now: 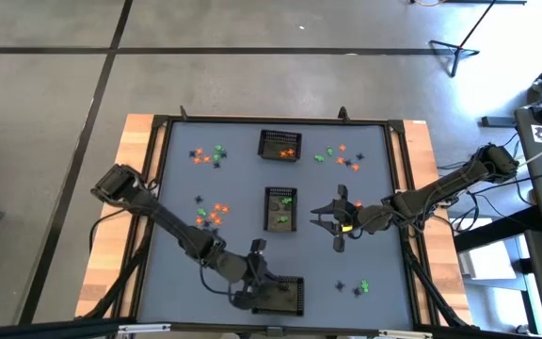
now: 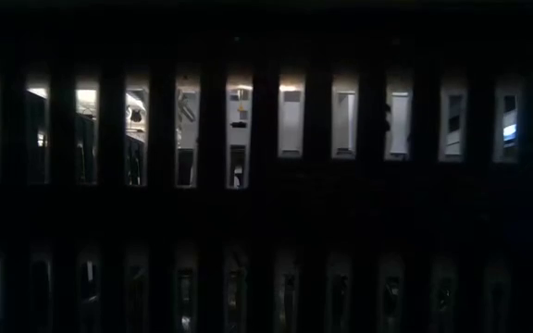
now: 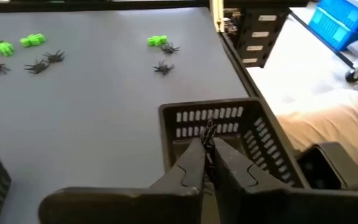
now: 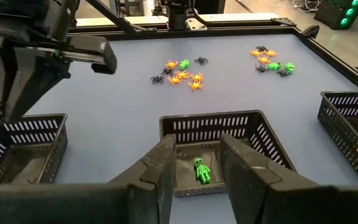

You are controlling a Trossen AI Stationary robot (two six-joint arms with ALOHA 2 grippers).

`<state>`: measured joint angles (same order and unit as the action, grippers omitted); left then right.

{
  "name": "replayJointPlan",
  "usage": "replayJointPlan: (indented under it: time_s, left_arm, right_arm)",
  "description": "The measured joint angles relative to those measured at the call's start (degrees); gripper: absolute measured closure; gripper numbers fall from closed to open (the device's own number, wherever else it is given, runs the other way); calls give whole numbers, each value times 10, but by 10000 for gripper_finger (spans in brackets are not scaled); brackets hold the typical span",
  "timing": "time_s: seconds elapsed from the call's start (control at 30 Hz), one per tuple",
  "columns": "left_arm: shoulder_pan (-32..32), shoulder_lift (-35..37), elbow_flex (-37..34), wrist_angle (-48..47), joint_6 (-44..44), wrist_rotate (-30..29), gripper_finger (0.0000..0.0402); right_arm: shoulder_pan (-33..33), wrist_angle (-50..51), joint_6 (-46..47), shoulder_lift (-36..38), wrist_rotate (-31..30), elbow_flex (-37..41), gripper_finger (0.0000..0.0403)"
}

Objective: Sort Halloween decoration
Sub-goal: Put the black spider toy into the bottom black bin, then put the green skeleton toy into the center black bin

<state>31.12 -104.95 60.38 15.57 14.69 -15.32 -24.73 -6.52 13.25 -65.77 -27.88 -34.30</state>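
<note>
Tiny orange, green and black Halloween decorations lie in loose groups on the grey mat at the far left (image 1: pixel 207 155), far right (image 1: pixel 337 155), middle left (image 1: pixel 213 214) and near right (image 1: pixel 358 285). My left gripper (image 1: pixel 255 271) hangs over the black mesh basket (image 1: pixel 285 295) by the near edge, shut on a black spider (image 3: pixel 209 132). My right gripper (image 1: pixel 337 224) stands open just right of the middle basket (image 1: pixel 280 207), nothing between its fingers; a green figure (image 4: pixel 201 171) lies on that basket's floor. My left gripper pinches the black spider (image 3: pixel 209 132) between its two fingertips; thin legs stick out past the tips. The fingers slant down from the table's left toward the near basket's inside (image 3: pixel 229 118). The spider is lifted clear, above the basket.
A third basket (image 1: pixel 280 145) at the far centre holds orange pieces. A raised black frame (image 1: pixel 398 188) borders the mat. The low view is dark, looking through a basket's mesh (image 2: pixel 266 185). Bare mat lies between the baskets and the trinket groups.
</note>
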Motion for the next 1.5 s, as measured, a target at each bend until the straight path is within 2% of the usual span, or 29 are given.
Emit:
replayJointPlan:
  time_s: [0.3,0.53,0.63,0.7,0.87,0.97,1.1,1.2,1.33,1.5]
  left_arm:
    - [5,0,0,0,-1,-6,312]
    - [-1,3,0,-10,0,-2,308]
    - [-1,30,0,-78,0,3,309]
    - [1,57,0,-117,1,-16,309]
    - [6,133,0,-168,-46,-63,309]
    - [8,171,-16,-167,-76,-106,309]
    - [-1,205,-82,-109,-78,-128,309]
    - [-9,219,-149,6,-75,-140,309]
    - [-19,219,-219,168,-88,-186,309]
    - [-47,219,-262,274,-132,-184,309]
  right_arm:
    - [0,0,0,0,0,0,281]
    - [0,3,0,0,0,0,281]
    - [0,3,0,0,0,0,281]
    - [0,5,0,0,0,0,281]
    - [0,6,0,0,0,0,281]
    - [0,6,0,0,0,0,281]
    - [0,8,0,0,0,0,281]
    - [0,29,18,0,0,0,281]
    - [0,95,83,3,0,0,281]
    - [0,202,180,4,6,0,281]
